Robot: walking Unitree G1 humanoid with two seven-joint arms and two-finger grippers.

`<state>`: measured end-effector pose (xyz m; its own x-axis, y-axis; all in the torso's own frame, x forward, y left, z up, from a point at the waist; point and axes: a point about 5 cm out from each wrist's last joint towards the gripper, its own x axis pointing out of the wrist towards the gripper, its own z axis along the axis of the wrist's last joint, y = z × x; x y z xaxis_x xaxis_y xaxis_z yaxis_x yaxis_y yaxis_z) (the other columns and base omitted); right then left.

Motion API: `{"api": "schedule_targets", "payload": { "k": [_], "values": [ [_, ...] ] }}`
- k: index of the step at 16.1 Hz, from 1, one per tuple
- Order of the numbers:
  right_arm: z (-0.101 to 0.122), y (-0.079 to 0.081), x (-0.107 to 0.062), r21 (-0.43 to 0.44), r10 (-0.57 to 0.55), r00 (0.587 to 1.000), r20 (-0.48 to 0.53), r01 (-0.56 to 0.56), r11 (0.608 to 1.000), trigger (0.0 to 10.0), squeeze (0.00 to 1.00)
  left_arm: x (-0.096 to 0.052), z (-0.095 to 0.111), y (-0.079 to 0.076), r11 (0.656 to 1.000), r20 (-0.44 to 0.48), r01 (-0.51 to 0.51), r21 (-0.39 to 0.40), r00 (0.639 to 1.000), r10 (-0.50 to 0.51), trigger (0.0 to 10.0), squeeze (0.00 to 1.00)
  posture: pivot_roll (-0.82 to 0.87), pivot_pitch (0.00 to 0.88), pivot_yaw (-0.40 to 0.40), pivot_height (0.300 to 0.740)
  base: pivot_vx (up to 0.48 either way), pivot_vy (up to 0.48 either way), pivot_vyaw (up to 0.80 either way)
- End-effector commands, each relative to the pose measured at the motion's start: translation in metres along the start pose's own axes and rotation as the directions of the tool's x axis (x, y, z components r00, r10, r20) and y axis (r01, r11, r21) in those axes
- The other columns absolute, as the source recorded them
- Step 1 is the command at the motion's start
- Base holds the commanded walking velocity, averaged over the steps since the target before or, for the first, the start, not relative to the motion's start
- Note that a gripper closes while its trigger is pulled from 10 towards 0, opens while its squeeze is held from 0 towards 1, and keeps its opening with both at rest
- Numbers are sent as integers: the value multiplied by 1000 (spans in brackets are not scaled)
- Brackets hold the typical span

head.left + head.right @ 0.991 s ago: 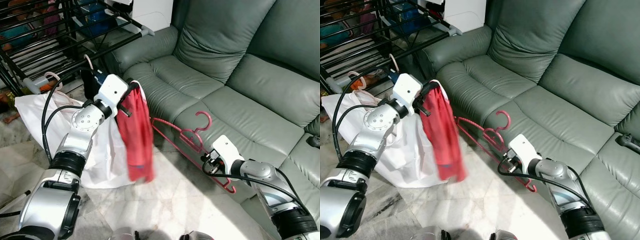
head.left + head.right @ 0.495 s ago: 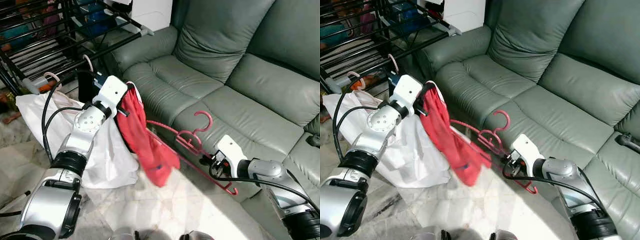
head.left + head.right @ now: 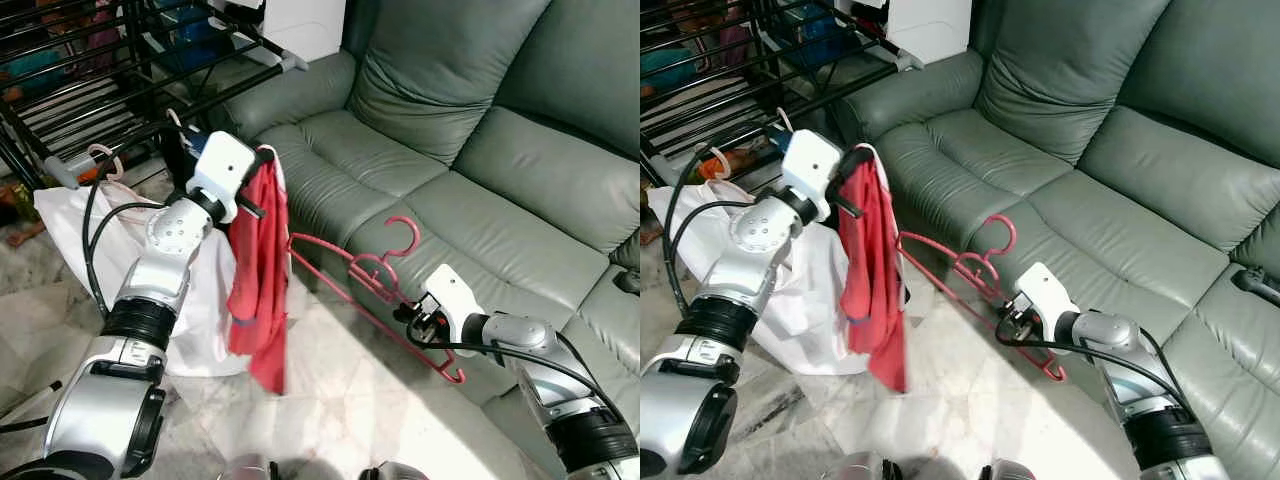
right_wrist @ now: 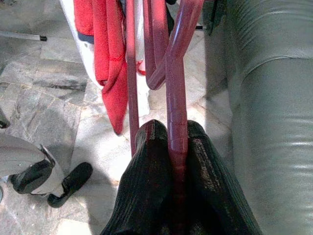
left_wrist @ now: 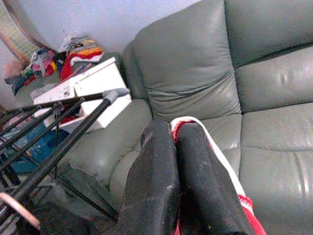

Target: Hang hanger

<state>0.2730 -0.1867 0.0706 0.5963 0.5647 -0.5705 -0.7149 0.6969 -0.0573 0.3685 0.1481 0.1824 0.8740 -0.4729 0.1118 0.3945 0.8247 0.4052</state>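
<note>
A red garment (image 3: 258,275) hangs straight down from my left gripper (image 3: 262,162), which is shut on its top edge in front of the sofa's left arm. In the left wrist view the fingers (image 5: 161,176) pinch the white-trimmed red cloth (image 5: 252,218). To its right my right gripper (image 3: 410,320) is shut on the upper bar of a red plastic hanger (image 3: 355,272). The hanger is tilted, with its hook (image 3: 405,232) over the sofa seat's front edge. Its long end reaches toward the garment, and the right wrist view shows the hanger bar (image 4: 177,73) clamped between the fingers.
A grey-green leather sofa (image 3: 480,150) takes up the right and back. A black drying rack (image 3: 120,80) stands at the back left, with a white box (image 3: 300,25) behind it. A white garment hangs on a hanger from the rack under my left arm.
The garment swung out toward the hanger, then fell back to hang straight down. My left gripper has risen slightly. The right gripper has shifted the hanger a little to the left.
</note>
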Motion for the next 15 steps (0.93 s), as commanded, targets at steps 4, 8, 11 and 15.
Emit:
{"api": "schedule_targets", "payload": {
  "k": [4,8,11,15],
  "values": [
    [2,-12,4,14,-94,995,14,94,996,10000,0,-2,24,-9,989,104,117,-85,989,-108,10000,0,-26,0,41,740,0,0,0],
    [5,-15,8,29,-112,993,31,112,993,10000,0,-2,36,-19,978,150,171,-116,977,-153,10000,0,-23,0,38,740,0,0,0],
    [3,-15,-2,17,-72,997,31,71,997,10000,0,-2,29,-17,985,107,137,-102,986,-126,10000,0,-25,0,38,740,0,0,0],
    [4,-14,-28,-52,45,999,-5,-46,998,10000,0,-1,13,1,999,10,-17,-41,1000,18,10000,0,-34,0,48,740,0,0,0]
  ]
}}
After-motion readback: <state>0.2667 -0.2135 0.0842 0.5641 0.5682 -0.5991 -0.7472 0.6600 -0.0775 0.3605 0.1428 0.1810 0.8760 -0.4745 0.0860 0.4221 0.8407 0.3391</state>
